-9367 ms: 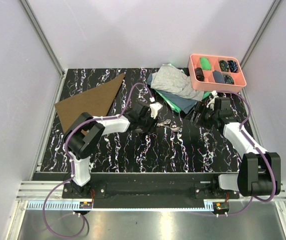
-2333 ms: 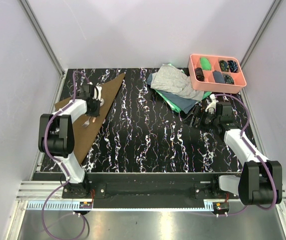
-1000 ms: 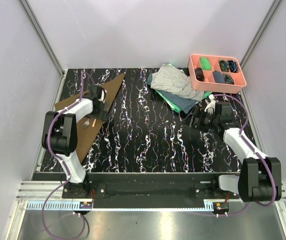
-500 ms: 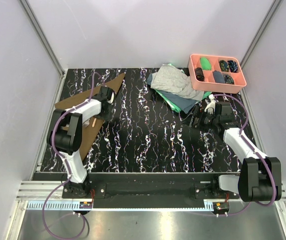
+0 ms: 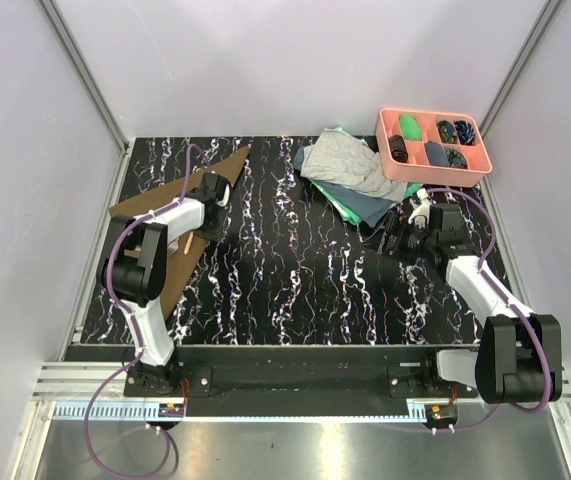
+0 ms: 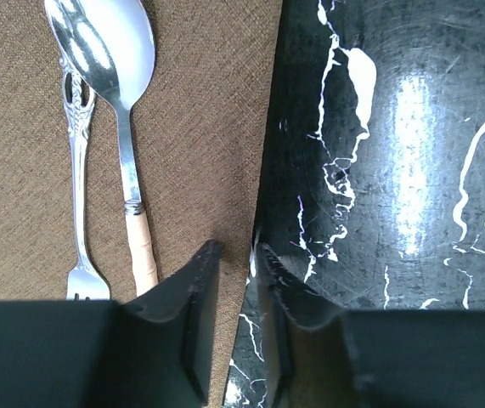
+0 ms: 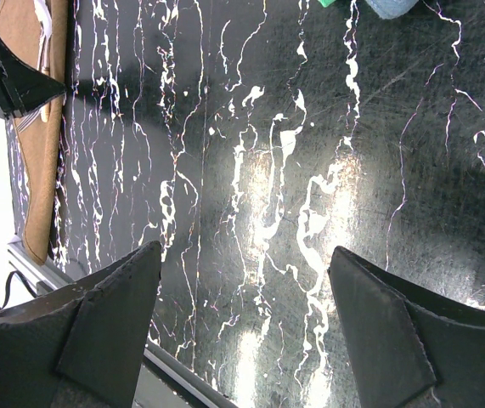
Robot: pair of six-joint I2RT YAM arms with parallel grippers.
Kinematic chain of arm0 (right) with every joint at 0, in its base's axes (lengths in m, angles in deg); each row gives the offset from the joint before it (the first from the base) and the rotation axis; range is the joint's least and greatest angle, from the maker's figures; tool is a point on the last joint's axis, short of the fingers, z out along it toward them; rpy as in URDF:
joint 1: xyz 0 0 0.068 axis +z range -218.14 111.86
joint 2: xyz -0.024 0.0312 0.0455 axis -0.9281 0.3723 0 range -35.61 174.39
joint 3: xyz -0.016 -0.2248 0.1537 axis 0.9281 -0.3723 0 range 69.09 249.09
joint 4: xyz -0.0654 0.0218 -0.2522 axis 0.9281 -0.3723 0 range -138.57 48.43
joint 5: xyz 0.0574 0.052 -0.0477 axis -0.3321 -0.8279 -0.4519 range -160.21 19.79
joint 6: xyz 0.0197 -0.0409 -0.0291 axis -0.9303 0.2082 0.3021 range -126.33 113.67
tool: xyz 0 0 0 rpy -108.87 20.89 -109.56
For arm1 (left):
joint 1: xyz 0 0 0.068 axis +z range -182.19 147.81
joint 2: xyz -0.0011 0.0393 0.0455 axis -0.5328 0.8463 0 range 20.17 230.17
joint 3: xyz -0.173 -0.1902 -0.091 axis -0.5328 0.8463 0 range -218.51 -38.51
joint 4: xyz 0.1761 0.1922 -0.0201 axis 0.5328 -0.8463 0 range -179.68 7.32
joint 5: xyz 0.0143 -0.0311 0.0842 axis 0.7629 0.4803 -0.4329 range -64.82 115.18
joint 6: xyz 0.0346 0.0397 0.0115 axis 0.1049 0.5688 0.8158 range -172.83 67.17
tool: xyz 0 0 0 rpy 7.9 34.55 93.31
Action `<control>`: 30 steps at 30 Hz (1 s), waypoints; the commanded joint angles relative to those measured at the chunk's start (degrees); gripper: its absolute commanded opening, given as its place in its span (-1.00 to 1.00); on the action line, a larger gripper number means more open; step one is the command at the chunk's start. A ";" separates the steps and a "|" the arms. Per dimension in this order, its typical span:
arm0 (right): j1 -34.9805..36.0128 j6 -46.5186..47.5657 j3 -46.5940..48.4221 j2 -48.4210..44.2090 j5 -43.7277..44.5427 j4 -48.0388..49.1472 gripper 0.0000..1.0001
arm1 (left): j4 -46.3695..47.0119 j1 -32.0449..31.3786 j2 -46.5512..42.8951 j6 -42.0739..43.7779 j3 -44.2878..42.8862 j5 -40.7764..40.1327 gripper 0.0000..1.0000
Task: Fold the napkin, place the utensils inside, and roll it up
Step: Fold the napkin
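Observation:
The brown napkin (image 5: 165,210) lies folded into a triangle at the table's left; it also fills the left of the left wrist view (image 6: 191,127). On it lie the utensils (image 5: 182,243): a silver fork (image 6: 76,170) and a spoon (image 6: 110,42) whose stem runs into an orange handle (image 6: 143,251). My left gripper (image 5: 208,203) sits low at the napkin's right edge. Its jaws (image 6: 235,255) stand a narrow gap apart, one finger on the cloth, the other on the table, with the flat cloth edge between. My right gripper (image 5: 390,242) is wide open and empty (image 7: 246,249) above bare table.
A pile of grey and green cloths (image 5: 350,175) lies at the back right, just behind my right gripper. A pink compartment tray (image 5: 433,145) with small items stands in the back right corner. White walls enclose the black marbled table (image 5: 295,270).
My left gripper put the utensils down on the napkin, then moved right to the napkin's right edge. My right arm has barely moved.

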 commanded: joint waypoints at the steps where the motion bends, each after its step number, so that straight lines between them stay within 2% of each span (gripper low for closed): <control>1: -0.37 -0.04 0.61 -0.31 -1.08 1.69 0.76 | 1.50 -0.06 1.33 -0.38 -1.41 -0.61 -0.59; 6: -0.29 -0.12 0.61 -0.23 -1.08 1.78 0.77 | 1.41 -0.85 2.21 -0.38 -1.76 -0.08 -0.82; 8: -0.29 -0.04 0.61 -0.31 -1.17 1.78 0.76 | 1.41 -1.12 2.47 -2.31 -2.11 0.27 -0.99; 15: -0.20 -0.12 0.53 -0.67 -1.00 1.78 0.77 | 0.26 -1.65 2.74 -5.30 -4.04 3.43 -1.00; 23: -0.29 -0.04 0.53 -0.75 -1.44 1.78 0.76 | 1.41 -4.19 4.67 -11.01 -7.82 10.64 -1.00; 30: -0.29 0.05 0.44 -1.10 -1.96 1.78 0.77 | 3.95 -10.16 8.27 -16.20 -12.39 13.19 -1.00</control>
